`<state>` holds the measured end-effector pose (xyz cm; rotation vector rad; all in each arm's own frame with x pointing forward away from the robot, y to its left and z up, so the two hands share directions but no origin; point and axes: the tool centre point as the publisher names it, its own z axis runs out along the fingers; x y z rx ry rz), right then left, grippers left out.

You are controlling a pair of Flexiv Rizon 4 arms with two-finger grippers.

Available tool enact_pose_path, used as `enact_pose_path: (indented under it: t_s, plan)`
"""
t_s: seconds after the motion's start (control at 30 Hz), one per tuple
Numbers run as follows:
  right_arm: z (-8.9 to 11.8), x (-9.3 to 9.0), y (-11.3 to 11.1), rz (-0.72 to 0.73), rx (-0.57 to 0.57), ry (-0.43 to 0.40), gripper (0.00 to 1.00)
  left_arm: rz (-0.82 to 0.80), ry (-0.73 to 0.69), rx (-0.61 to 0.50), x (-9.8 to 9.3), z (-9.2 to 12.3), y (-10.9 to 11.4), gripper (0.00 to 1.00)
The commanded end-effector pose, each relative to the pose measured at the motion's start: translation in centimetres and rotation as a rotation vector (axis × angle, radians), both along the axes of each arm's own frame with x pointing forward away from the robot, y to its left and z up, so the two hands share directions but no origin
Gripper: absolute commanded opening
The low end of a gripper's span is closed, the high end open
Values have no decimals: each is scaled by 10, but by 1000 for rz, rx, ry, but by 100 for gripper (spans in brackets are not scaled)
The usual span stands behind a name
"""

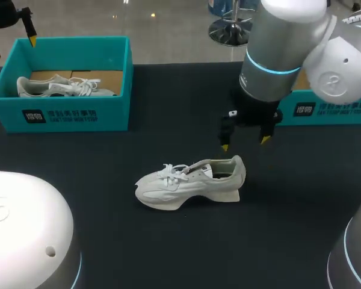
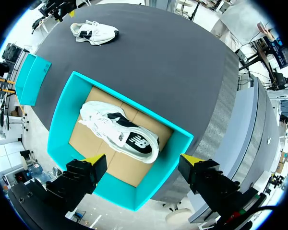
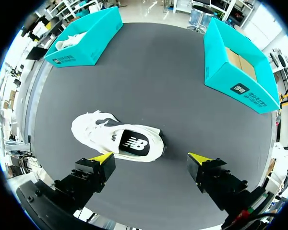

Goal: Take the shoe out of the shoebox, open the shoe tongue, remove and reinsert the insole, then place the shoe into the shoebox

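The white shoe [image 1: 189, 180] lies on its sole on the dark desk [image 1: 168, 247], toe towards my left, its tongue lifted. Its insole is in. The right hand [image 1: 245, 143] hangs released just above the heel, fingers apart and touching nothing. Behind it, the right shoebox [image 1: 325, 109] is mostly hidden by the arm. Farther left, the left shoebox [image 1: 60, 114] holds a second shoe [image 1: 63, 87]. The left hand [image 2: 143, 160] hovers released over that box, half cut off in the head view.
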<state>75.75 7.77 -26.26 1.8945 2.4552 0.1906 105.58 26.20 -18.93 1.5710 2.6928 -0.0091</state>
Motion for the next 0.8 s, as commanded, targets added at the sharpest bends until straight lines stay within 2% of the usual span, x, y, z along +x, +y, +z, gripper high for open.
enact_pose_path:
  t_s: [0.03,0.57,0.63,0.8]
  plan:
    - [-1,-1,-2,1,10,0,100,-1,0,2,0,0,1,100]
    - [-1,-1,-2,1,10,0,100,-1,0,2,0,0,1,100]
    - [-3,4,-4,135,-24,-24,100,-1,0,2,0,0,1,100]
    - [-5,12,-8,438,-1,-104,100,-1,0,2,0,0,1,100]
